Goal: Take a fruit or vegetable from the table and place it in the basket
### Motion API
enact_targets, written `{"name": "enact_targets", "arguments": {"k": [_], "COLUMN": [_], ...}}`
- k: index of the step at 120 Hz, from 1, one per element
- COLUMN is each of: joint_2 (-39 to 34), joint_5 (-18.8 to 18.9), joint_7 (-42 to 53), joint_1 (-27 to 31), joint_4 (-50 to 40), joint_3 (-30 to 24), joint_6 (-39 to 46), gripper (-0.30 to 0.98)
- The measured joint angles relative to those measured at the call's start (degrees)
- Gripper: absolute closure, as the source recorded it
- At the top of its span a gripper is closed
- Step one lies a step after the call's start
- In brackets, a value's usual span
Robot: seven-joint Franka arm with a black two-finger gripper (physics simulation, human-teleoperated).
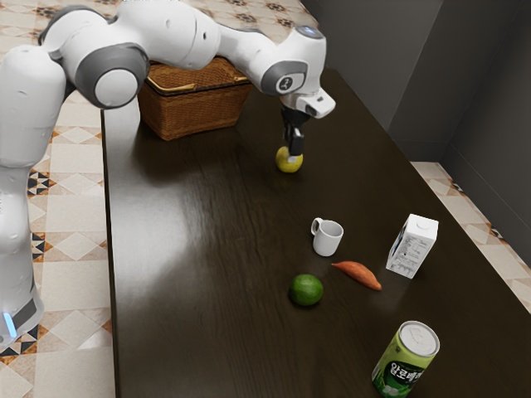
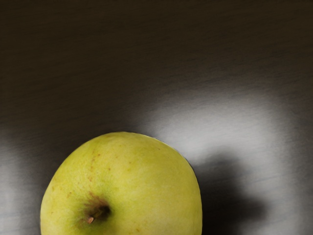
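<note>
At the exterior view's upper centre, the gripper [image 1: 294, 154] is positioned at the apple [image 1: 287, 166], presumably for pickup; grip state cannot be determined.

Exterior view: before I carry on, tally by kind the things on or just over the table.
Fruit and vegetables: 3 (yellow-green apple, green lime, orange root vegetable)
Cartons: 1 (white carton)
Cans: 1 (green can)
Mugs: 1 (white mug)
Baskets: 1 (wicker basket)
Total: 7
</note>
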Motion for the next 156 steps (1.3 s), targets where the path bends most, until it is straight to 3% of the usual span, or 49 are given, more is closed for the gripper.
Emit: {"name": "enact_targets", "arguments": {"k": [50,100,156], "joint_2": [4.63,4.87,4.90], "joint_5": [-2.25,-2.77,-1.81], "joint_7": [2.74,4.11,4.31], "joint_1": [1.88,2.29,1.87], "joint_4": [0.24,0.08,0.40], "joint_3": [-0.47,-0.38,-0.41], "joint_6": [7.75,6.18,5.21], "gripper": [0.02,0.03,0.29]}}
